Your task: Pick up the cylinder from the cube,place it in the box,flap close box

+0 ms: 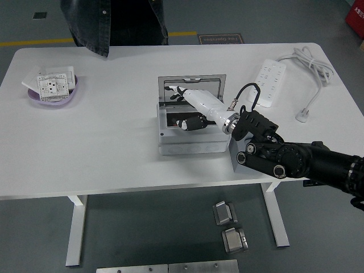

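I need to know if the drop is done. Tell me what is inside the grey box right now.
Inside the grey box, under its raised lid, the right hand reaches in with fingers spread. Only a sliver of the orange cylinder can be seen, low inside the box; the hand covers much of the interior, so the rest is hidden.

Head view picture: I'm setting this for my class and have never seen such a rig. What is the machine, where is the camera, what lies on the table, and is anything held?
The camera sits high on the robot, looking down over a white table. The black arm coming in from the right is the robot's own; it ends in a white right hand with five fingers, reaching into an open grey box whose lid stands upright behind it. I cannot tell whether the hand holds anything; only a sliver of an orange cylinder shows, low inside the box. The left arm is out of view. Also on the table: a purple dish holding a white socket plate at the far left, and a white power strip with its cable at the far right. A person stands at the far side.
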`<action>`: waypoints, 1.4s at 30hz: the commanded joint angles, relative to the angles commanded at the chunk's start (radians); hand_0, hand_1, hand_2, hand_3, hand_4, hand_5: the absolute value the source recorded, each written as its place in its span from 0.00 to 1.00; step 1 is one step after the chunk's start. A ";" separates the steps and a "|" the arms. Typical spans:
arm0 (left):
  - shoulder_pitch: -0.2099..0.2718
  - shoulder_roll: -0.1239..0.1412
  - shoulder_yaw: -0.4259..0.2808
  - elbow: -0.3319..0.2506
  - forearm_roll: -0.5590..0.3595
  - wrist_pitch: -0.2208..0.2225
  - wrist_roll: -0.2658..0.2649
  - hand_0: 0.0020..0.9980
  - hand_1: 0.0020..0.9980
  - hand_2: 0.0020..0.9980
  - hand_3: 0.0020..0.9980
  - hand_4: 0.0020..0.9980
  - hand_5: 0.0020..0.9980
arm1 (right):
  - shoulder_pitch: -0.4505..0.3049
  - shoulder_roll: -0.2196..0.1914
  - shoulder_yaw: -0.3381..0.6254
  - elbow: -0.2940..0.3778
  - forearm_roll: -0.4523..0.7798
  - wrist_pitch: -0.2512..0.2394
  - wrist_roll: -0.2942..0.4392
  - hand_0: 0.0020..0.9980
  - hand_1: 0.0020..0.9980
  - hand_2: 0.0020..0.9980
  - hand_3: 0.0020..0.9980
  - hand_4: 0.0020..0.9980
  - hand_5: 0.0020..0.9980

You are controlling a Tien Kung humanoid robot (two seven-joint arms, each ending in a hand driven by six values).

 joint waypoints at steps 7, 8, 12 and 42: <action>0.010 -0.005 -0.006 0.000 0.007 0.000 0.004 0.69 0.70 0.64 0.65 0.55 0.37 | -0.045 -0.060 0.128 0.133 -0.090 0.011 -0.030 0.85 0.76 0.79 0.97 0.72 0.07; 0.011 -0.006 -0.007 0.001 0.008 0.000 0.004 0.69 0.70 0.64 0.65 0.55 0.37 | -0.051 -0.071 0.149 0.156 -0.109 0.015 -0.037 0.85 0.76 0.79 0.97 0.72 0.07; 0.013 -0.007 -0.008 0.001 0.009 0.000 0.005 0.69 0.70 0.64 0.65 0.55 0.37 | -0.061 -0.107 0.221 0.242 -0.169 0.032 -0.062 0.85 0.75 0.78 0.95 0.73 0.08; -0.001 0.002 -0.011 -0.005 0.035 -0.002 0.010 0.69 0.70 0.64 0.65 0.55 0.36 | 0.121 -0.040 0.037 -0.100 0.197 0.125 -0.049 0.86 0.79 0.83 0.93 0.74 0.16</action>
